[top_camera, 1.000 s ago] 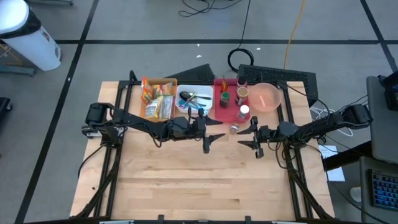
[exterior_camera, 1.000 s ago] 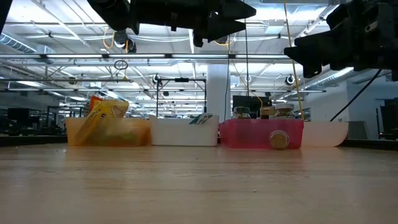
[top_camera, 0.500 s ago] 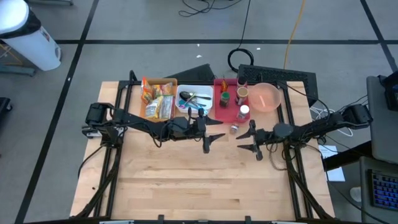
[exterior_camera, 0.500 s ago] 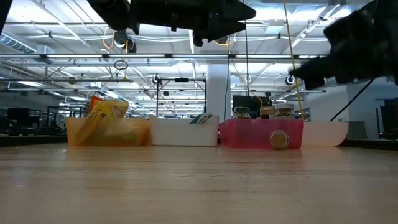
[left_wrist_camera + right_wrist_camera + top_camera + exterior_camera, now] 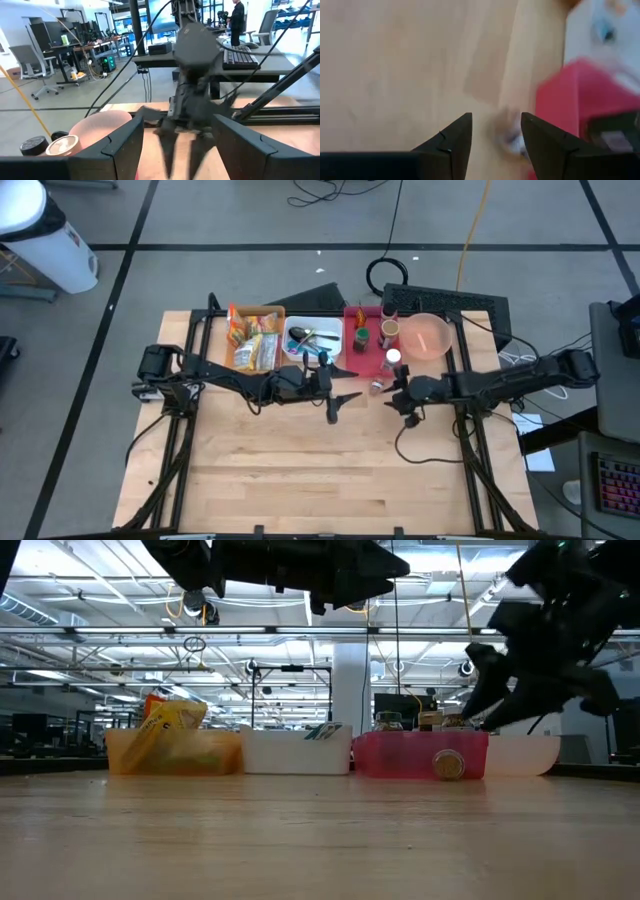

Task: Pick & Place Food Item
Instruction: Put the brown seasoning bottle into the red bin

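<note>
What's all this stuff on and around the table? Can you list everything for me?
Orange bin: one, holding snack packets, table's far edge, left.
White bin: one, holding utensils, beside the orange bin.
Red bin: one, holding jars and a white-capped bottle, right of the white bin.
Pink bowl: one, right of the red bin.
Small jar: one, on its side on the table in front of the red bin.
Keyboard: one, black, on the desk right of the table.
Left gripper: open, mid-table.
Right gripper: open, next to the small jar.

no legible txt, labels, brands or nos. anywhere, snack packs' print too small
</note>
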Robot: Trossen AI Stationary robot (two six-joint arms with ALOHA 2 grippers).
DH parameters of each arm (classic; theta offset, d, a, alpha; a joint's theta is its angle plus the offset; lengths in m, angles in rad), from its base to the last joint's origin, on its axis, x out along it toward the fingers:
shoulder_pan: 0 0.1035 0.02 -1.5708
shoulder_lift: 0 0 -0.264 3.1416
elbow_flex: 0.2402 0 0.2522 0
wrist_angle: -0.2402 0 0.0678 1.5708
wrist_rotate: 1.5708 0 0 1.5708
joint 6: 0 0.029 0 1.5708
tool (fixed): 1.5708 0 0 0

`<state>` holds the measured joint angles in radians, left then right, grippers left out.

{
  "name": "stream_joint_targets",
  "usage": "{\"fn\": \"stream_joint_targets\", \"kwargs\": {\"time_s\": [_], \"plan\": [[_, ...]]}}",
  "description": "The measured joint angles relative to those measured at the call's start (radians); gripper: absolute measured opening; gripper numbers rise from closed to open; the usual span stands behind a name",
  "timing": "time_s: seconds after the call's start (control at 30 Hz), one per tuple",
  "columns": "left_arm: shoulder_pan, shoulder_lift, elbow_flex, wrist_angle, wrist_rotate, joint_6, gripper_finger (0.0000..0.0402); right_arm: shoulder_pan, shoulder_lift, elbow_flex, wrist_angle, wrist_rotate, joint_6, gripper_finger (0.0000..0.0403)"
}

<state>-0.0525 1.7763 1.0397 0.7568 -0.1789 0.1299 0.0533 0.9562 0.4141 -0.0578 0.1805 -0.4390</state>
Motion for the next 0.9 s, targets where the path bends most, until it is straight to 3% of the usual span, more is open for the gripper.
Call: {"fn": "stream_joint_targets", "kwargs": {"time_s": [0.27,0.4,0.57,0.9], "plan": [[0.030,0.000,0.001,-0.108,0.041,-0.067,0.0241,-0.055,0.086,0.054,-0.067,0.029,-0.073,0.0173],[0.056,0.000,0.001,-0.190,0.088,-0.126,0.0241,-0.053,0.113,0.056,-0.034,0.057,-0.206,0.0171],[0.069,0.000,0.001,-0.187,0.102,-0.146,0.0241,-0.055,0.167,0.065,-0.020,0.123,-0.349,0.0169],[0.068,0.000,0.001,-0.182,0.130,-0.139,0.0241,-0.097,0.351,0.104,-0.017,0.218,-0.463,0.0160]]}}
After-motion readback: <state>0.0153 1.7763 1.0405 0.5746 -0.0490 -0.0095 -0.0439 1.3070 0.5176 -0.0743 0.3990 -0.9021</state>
